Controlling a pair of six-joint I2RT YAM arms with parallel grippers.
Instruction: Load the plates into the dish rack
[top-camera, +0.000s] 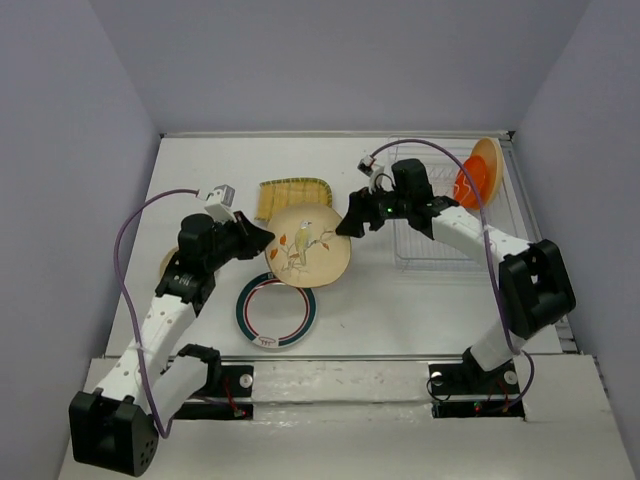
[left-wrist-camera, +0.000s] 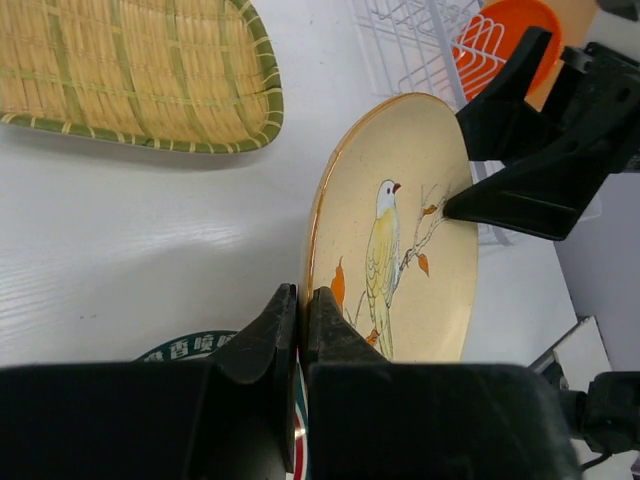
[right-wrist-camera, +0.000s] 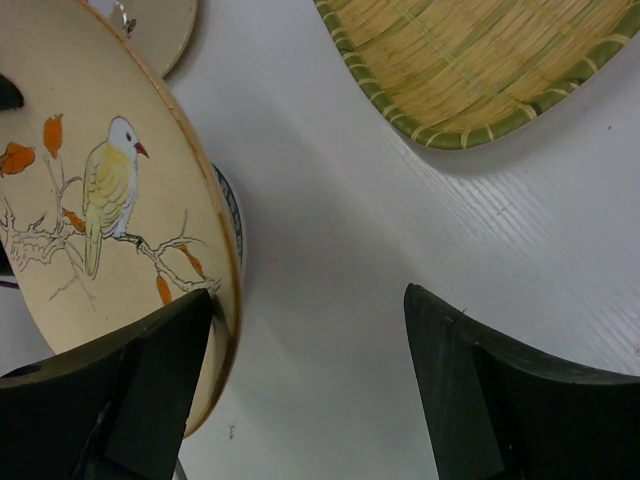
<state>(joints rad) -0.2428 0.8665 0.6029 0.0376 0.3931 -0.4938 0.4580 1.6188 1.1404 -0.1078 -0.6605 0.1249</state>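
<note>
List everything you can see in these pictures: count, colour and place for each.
Bird plate: one, cream, mid-table, tilted.
Green-rimmed plate: one, white, flat, near side of the bird plate.
Fan dish: one, yellow-green, far side.
Orange plate: one, orange-red, upright in rack.
Yellow plate: one, yellow-orange, behind the orange plate.
Beige plate: one, beside left arm.
Rack: one, white wire, right.
Table: one, white.
Left gripper: black, clamping bird plate's rim.
Right gripper: black, open at opposite rim.
</note>
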